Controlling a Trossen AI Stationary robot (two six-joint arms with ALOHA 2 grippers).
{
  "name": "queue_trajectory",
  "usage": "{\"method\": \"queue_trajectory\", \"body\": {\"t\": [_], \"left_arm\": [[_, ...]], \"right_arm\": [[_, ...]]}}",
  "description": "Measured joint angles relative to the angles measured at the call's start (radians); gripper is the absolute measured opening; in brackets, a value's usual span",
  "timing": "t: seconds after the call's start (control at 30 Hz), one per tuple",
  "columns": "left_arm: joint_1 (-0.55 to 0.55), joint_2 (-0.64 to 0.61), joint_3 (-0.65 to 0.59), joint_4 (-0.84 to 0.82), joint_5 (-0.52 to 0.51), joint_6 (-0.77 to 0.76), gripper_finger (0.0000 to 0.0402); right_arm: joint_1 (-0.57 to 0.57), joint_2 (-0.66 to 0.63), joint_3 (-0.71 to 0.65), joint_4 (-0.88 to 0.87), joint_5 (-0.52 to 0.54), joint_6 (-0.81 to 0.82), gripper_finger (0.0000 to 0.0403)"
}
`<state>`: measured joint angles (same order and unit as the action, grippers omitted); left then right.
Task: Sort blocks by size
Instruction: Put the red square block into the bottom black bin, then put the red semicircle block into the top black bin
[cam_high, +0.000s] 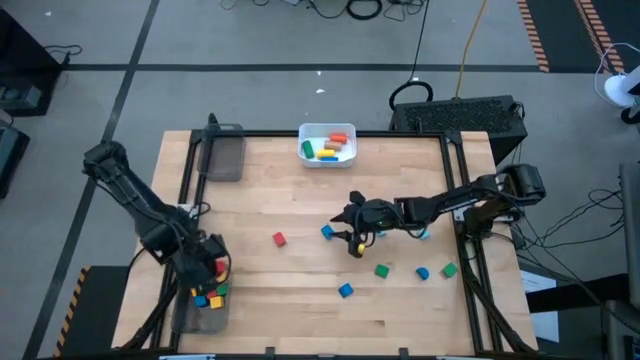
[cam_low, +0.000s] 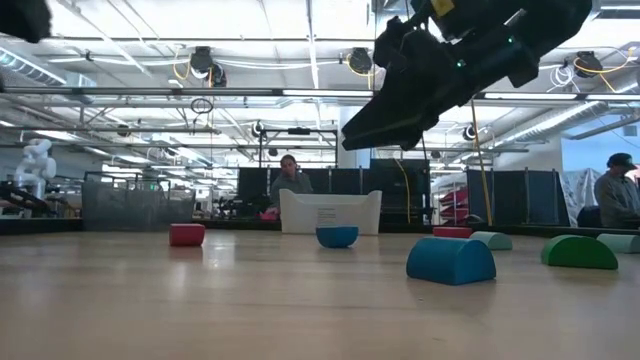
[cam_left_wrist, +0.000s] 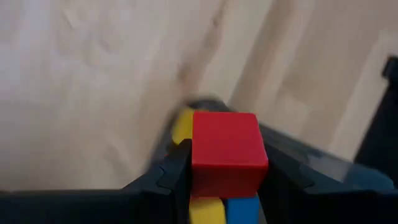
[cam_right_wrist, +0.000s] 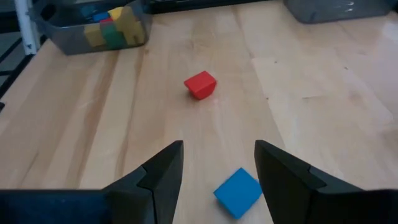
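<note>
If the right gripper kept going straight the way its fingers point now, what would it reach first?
Most likely the blue block, which lies just ahead between the right gripper's open fingers. The red block sits farther along roughly the same line. Exact depth is hard to judge.

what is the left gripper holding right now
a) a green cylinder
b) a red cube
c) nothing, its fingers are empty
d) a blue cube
b: in the left wrist view the left gripper is clamped on a red cube, its dark fingers pressed against the cube's sides, over the yellow and blue blocks in the clear tray below.
</note>
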<state>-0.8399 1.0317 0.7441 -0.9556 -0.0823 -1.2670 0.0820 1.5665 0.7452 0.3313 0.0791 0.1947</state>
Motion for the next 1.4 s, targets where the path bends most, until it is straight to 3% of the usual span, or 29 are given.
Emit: {"method": "queue_trajectory", "body": {"t": [0.3, 0.6, 0.8, 0.97, 1.4], "left_arm": [[-0.137, 0.002, 0.0, 0.0, 0.03, -0.09, 0.014], [-0.182, 0.063, -0.001, 0.001, 0.078, -0.168, 0.017], [-0.184, 0.124, -0.001, 0.002, 0.1, -0.213, 0.0174], [-0.181, 0.157, 0.001, -0.01, 0.11, -0.128, 0.0176], [-0.085, 0.116, -0.003, -0.067, 0.082, -0.022, 0.0177]], "right_arm": [[0.008, 0.012, 0.002, 0.001, -0.001, -0.002, 0.0185], [-0.008, 0.14, 0.002, 0.055, 0.0, 0.052, 0.0185], [-0.01, 0.173, 0.002, 0.233, -0.006, 0.026, 0.0185], [0.008, 0.173, 0.002, 0.307, -0.042, -0.048, 0.0185], [0.009, 0.173, 0.002, 0.316, -0.053, -0.032, 0.0185]]}}
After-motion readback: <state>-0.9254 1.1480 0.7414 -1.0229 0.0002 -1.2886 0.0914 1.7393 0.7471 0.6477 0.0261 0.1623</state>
